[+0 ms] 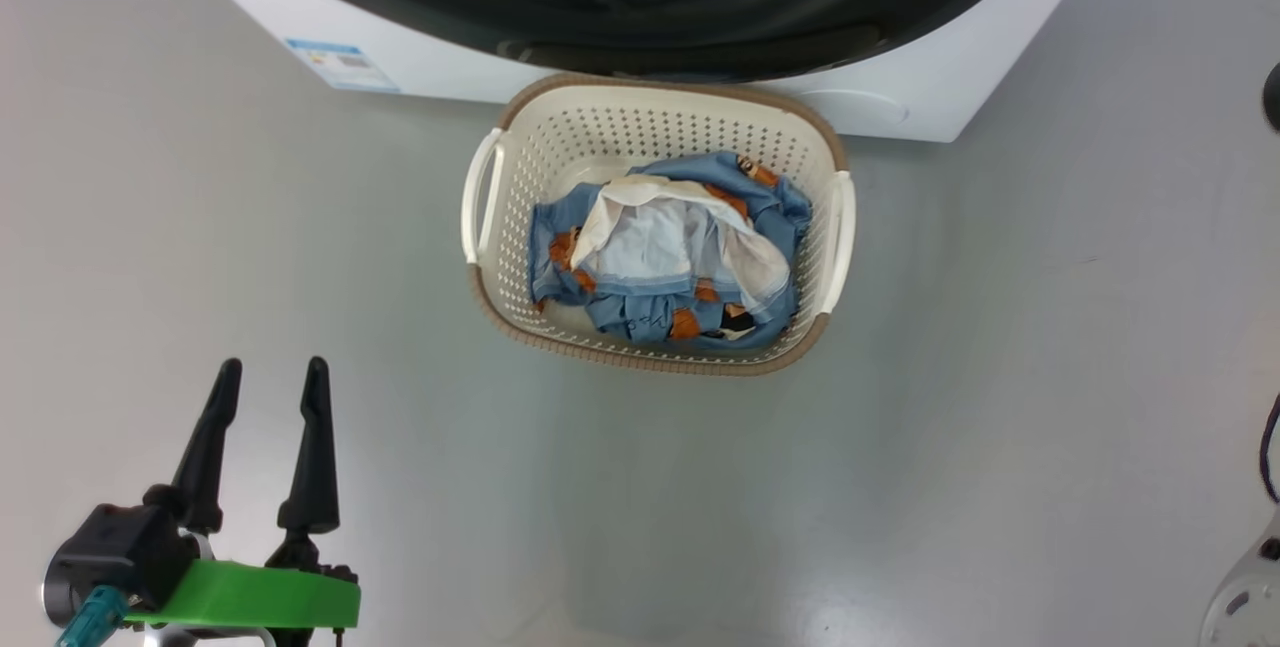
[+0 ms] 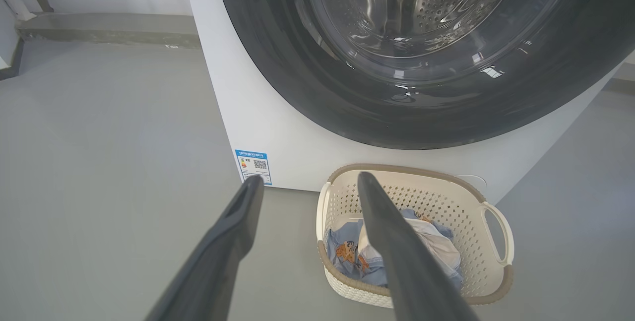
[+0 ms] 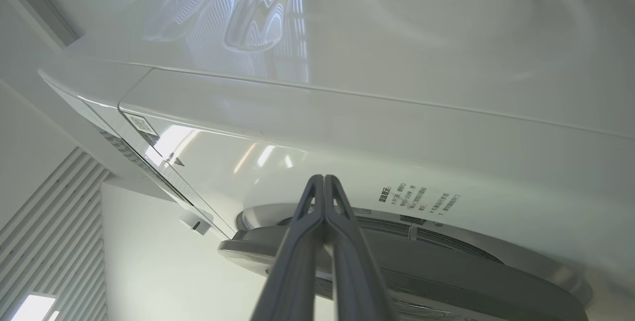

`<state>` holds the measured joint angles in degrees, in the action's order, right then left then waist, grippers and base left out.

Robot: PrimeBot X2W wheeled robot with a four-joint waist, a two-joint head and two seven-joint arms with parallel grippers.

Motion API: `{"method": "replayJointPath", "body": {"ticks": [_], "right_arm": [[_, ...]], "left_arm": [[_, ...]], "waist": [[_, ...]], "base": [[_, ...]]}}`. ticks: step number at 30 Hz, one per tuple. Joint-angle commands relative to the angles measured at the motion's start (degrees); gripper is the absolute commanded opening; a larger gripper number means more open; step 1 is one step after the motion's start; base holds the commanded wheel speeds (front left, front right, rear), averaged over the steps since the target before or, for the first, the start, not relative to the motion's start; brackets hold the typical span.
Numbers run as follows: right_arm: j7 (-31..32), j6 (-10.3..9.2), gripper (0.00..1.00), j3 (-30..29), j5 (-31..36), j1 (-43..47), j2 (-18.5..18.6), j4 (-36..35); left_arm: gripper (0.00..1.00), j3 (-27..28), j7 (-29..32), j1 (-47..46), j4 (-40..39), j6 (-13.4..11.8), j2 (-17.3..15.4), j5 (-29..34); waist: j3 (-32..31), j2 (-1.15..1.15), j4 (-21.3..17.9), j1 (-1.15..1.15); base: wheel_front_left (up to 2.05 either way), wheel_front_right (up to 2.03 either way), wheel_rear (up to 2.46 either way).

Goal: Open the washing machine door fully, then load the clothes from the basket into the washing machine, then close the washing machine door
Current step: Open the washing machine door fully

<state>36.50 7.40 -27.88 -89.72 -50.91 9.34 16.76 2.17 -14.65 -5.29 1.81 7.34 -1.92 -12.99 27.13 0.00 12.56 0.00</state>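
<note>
Left gripper (image 1: 274, 372): fingers spread wide, nothing between them, touching nothing. It hangs over bare floor (image 1: 900, 427), low on the robot's left side, fingers pointing toward the washer (image 1: 930, 77). It is well apart from the basket (image 1: 650, 87). A green bracket (image 1: 250, 602) sits at the gripper's base. In the left wrist view its two fingers frame the washer's lower front corner, with the blue label (image 2: 254, 164) by one tip and the basket behind the other.

Right gripper (image 3: 323, 180): fingers pressed together tip to tip, holding nothing. It is raised high and aimed at the washer's white front panel, just above the top of the door (image 3: 446, 271). Cannot tell whether the tips touch the panel.

Door: lies against the washer front in the head and left wrist views, black rim all round. The steel drum shows through the glass.

Basket: on the floor right at the washer's foot, under the door, far rim at the base panel. Touching or just short, cannot tell.

Clothes (image 1: 660, 247): all inside the basket, bunched. Blue print fabric lies underneath and around, with the white garment on top at the middle.
</note>
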Motion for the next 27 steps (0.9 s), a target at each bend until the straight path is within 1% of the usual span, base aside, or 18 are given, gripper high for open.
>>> {"method": "replayJointPath", "body": {"ticks": [1, 6, 17, 27], "right_arm": [[0.5, 0.09, 0.0, 1.4, 0.5, -1.5, 0.3, -1.3], [0.8, 0.09, 0.0, 2.5, 0.6, -4.1, 1.1, -0.9], [1.5, 0.09, 0.0, 5.9, 1.4, -5.2, 0.8, -0.3], [1.8, 0.09, 0.0, 7.5, 1.3, -7.2, 2.6, -0.1]], "left_arm": [[1.0, 1.7, -0.3, -1.1, -1.7, 0.0, -1.0, -0.7], [1.0, 1.0, -0.3, -1.3, -2.2, -0.2, -1.0, -1.3], [1.0, 0.4, -0.3, -1.5, -2.7, -1.2, -1.0, -2.1], [1.0, -0.5, -0.3, -1.0, -3.1, -2.1, -1.0, -3.4]], "waist": [[1.0, 0.0, 1.0, 0.0], [2.4, 0.0, 2.4, 0.0], [3.4, 0.0, 4.6, 0.0], [5.0, 0.0, 6.6, 0.0]], "base": [[0.0, 0.0, 0.0], [0.0, 0.0, 0.0], [0.0, 0.0, 0.0], [0.0, 0.0, 0.0]]}}
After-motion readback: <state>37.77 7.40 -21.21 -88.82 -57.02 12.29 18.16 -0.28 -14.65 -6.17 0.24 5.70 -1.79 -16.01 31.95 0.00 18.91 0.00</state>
